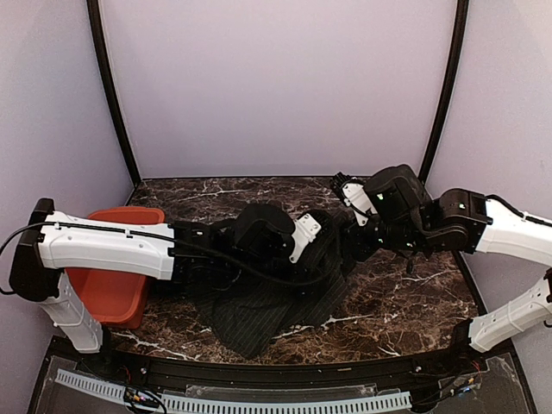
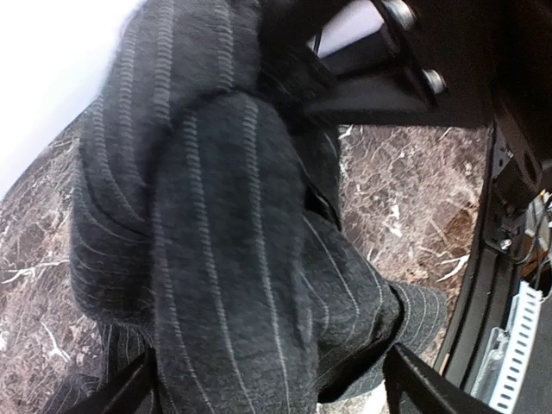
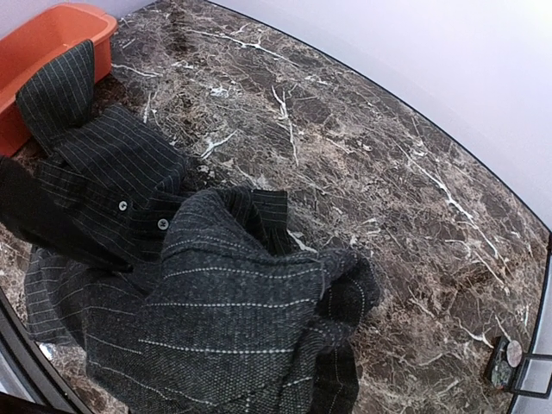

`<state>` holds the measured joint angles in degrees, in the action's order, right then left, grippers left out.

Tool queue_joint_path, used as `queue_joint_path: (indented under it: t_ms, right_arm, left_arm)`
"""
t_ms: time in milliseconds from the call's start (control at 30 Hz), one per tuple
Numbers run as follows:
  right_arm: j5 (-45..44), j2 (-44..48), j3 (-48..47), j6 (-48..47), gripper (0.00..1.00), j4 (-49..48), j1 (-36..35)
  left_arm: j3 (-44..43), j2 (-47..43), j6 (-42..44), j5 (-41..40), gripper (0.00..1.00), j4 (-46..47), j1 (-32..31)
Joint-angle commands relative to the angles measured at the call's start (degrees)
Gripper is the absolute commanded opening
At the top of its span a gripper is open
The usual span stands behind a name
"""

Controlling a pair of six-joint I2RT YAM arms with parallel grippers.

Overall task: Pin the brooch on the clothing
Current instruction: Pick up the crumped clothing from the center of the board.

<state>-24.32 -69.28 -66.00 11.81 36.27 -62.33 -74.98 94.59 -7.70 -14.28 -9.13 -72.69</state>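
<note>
The clothing [image 1: 259,315] is a dark pinstriped shirt lying crumpled on the marble table [image 1: 414,302]. A fold of it [image 3: 233,302] is pulled up off the table toward my right gripper [image 1: 343,240], which is shut on the clothing, its fingers buried in the cloth. My left gripper [image 2: 272,388] is open, its fingers [image 2: 423,388] wide apart on either side of the hanging bunch of cloth [image 2: 224,259]. Two white buttons [image 3: 123,205] show on the flat part. A small round piece [image 3: 513,352] lies on the marble; I cannot tell whether it is the brooch.
An orange bin [image 1: 116,289] stands at the table's left side, and one sleeve [image 3: 60,82] leans against it. Pale walls close in the back and sides. The right arm's black body [image 2: 405,78] hangs just above the raised cloth.
</note>
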Motion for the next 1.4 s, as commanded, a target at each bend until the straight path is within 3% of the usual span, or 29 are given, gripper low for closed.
queue_joint_path:
  t_ms: [0,233,267,333,500,667,800,900,1100,1167,1367]
  right_arm:
    - [-1.09,0.25,0.27,1.40,0.00,-1.20,0.91]
    - [-0.90,1.28,1.07,1.63,0.01,-1.26,1.39]
    - [-0.77,1.41,1.26,1.63,0.01,-1.36,1.49]
    - [-0.52,1.50,1.46,1.72,0.01,-1.40,1.42]
    - [-0.17,1.61,2.25,1.27,0.02,-1.46,1.66]
    - [-0.07,1.84,3.38,0.87,0.10,-1.14,2.79]
    - [-1.24,1.85,4.18,1.20,0.36,-0.86,3.89]
    - [-3.18,0.43,3.74,2.62,0.64,0.79,5.34]
    - [-2.13,-2.52,2.32,3.22,0.85,3.46,5.64]
    - [0.74,-2.78,2.43,2.57,0.87,3.03,5.68]
    - [21.24,1.21,6.22,-0.35,0.90,-6.90,4.10]
  left_arm:
    - [-2.15,1.98,3.35,-9.36,0.80,-2.74,-2.63]
    - [-3.55,3.76,3.70,-15.21,0.43,-4.85,-3.24]
    - [-3.59,4.06,3.91,-16.31,0.18,-4.99,-3.25]
    - [-3.76,4.25,4.43,-17.51,0.04,-5.26,-3.25]
    - [-4.55,2.46,6.11,-20.53,0.01,-6.32,-2.60]
    - [-2.20,-5.22,5.40,-17.19,0.01,-6.86,1.82]
    - [-0.66,-10.92,5.95,-16.98,0.01,-9.55,5.80]
    - [0.12,-13.62,6.09,-17.46,0.01,-11.73,8.28]
    - [1.29,-17.52,4.79,-15.74,0.01,-13.53,12.95]
    - [0.92,-18.19,4.65,-14.07,0.01,-13.92,14.49]
    - [0.66,-18.26,5.16,-12.34,0.01,-14.15,15.67]
